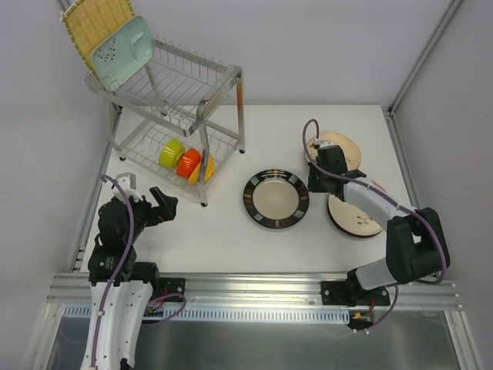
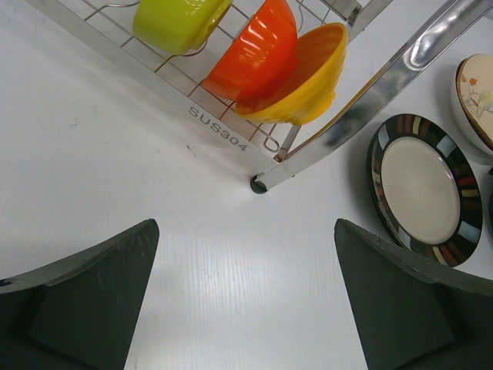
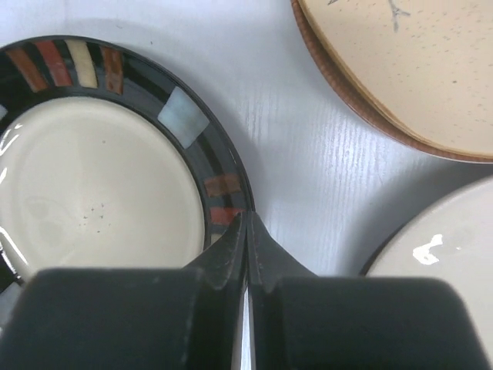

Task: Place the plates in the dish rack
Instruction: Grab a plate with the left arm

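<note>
On the table [image 1: 231, 239], three plates [image 1: 276, 200]

Left gripper [image 2: 246, 235]: jaws wide apart above white table [image 2: 100, 162]. Dish rack [image 2: 370, 85], lower tier: green bowl [image 2: 179, 21], orange bowl [image 2: 254, 52], yellow bowl [image 2: 312, 73]. Right: dark-rimmed plate [image 2: 420, 189], flat; beyond, seemingly a floral plate [image 2: 479, 96], cropped.

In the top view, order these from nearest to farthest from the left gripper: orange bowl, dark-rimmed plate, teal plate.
1. Orange bowl, in the rack's lower tier.
2. Dark-rimmed plate, table centre.
3. Teal plate, rack top.
</note>
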Tool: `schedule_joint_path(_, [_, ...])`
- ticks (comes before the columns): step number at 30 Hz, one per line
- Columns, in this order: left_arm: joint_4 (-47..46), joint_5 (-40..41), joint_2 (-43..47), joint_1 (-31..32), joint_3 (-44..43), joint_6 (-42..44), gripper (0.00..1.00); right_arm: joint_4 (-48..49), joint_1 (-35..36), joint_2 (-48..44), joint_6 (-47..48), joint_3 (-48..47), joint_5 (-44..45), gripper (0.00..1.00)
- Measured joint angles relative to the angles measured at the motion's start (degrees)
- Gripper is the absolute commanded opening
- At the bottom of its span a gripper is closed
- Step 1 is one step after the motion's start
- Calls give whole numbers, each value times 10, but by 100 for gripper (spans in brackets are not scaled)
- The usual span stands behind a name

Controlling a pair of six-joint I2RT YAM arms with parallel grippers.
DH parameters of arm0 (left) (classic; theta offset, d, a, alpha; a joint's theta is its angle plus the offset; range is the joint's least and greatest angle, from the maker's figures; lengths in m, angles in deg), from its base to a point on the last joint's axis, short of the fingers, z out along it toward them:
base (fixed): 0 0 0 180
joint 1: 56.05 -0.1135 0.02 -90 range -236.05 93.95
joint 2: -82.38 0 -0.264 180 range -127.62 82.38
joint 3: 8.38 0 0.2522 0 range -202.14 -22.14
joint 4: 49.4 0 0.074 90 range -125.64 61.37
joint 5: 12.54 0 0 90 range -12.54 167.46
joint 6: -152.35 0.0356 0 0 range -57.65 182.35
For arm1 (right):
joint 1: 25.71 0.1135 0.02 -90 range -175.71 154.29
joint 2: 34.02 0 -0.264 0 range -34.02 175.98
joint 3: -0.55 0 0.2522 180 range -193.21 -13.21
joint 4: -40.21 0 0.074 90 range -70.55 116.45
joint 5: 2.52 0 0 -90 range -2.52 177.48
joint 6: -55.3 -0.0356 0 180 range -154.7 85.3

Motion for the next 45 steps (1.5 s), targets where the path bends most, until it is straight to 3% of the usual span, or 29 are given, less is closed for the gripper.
schedule_joint_path(4, [0, 0, -1, 0, 0, 0, 99, -6, 0, -34, -2, 4, 15, 1])
schedule_joint_path(5, [0, 0, -1, 0, 0, 0, 99, -7, 1, -40, -2, 4, 18, 5])
schedule_joint_path(10, [0, 0, -1, 0, 0, 0, 99, -8, 1, -48, -6, 5, 13, 42])
schedule_joint_path(12, [0, 0, -1, 0, 0, 0, 99, -10, 2, -44, -6, 5, 9, 52])
schedule_joint_path(16, [0, 0, -1, 0, 0, 0, 99, -11, 9, -23, -6, 5, 10, 59])
schedule_joint_path(30, [0, 0, -1, 0, 0, 0, 99, -50, 68, 80, -1, -40, 77, 60])
schedule_joint_path(35, [0, 0, 0, 0, 0, 0, 99, -62, 79, 88, 1, -53, 109, 54])
schedule_joint_path(40, [0, 0, 0, 0, 0, 0, 99, -66, 81, 88, 4, -55, 139, 38])
schedule_joint_path(45, [0, 0, 0, 0, 0, 0, 99, -69, 80, 87, 3, -59, 148, 34])
